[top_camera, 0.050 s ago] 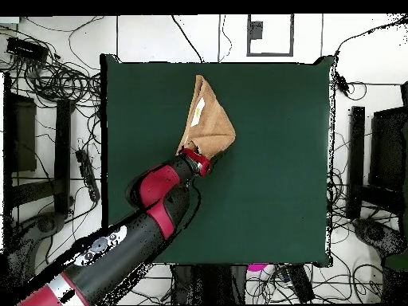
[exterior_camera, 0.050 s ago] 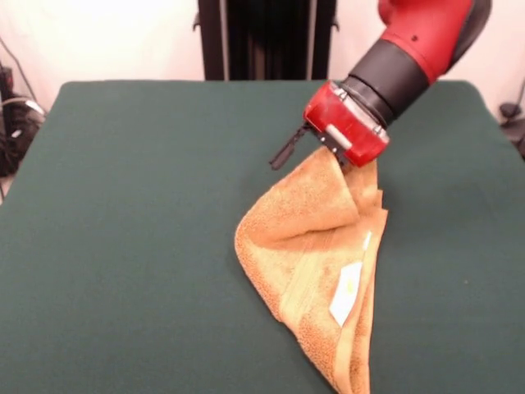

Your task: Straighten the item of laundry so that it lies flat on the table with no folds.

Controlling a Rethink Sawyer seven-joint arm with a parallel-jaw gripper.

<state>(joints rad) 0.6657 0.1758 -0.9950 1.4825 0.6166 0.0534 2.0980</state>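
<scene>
One towel: an orange-tan terry towel (exterior_camera, 0.050 s ago: 316,263) lies on the table, folded over on itself into a rough triangle, not flat.
Towel shape: in the front view it is widest around its middle and narrows both toward the pinched top corner and toward the bottom edge of the picture, where its lower tip is cut off.
Towel layers: a top flap drapes over a lower layer, with a soft crease running across the middle; stacked edges show along its right side in the front view.
Band: a smoother woven stripe (exterior_camera, 0.050 s ago: 305,283) runs diagonally across the lower layer.
Label: a small white tag (exterior_camera, 0.050 s ago: 345,294) sits on the towel near its right edge in the front view, beside a thin pale strip.
Towel place: in the overhead view the towel (top_camera, 0.050 s ago: 209,121) lies on the half of the table far from the robot's base, its narrow end reaching close to the far edge.
Gripper: the gripper (exterior_camera, 0.050 s ago: 328,152) is at the towel's raised top corner; its jaws pinch that corner, and one dark finger (exterior_camera, 0.050 s ago: 285,152) sticks out to the left of the cloth.
Arm: the red and black arm (top_camera, 0.050 s ago: 151,207) reaches in at a slant, its red head tilted down over the cloth.
Table: dark green cloth (exterior_camera, 0.050 s ago: 123,246) covers it, much larger than the towel.
</scene>
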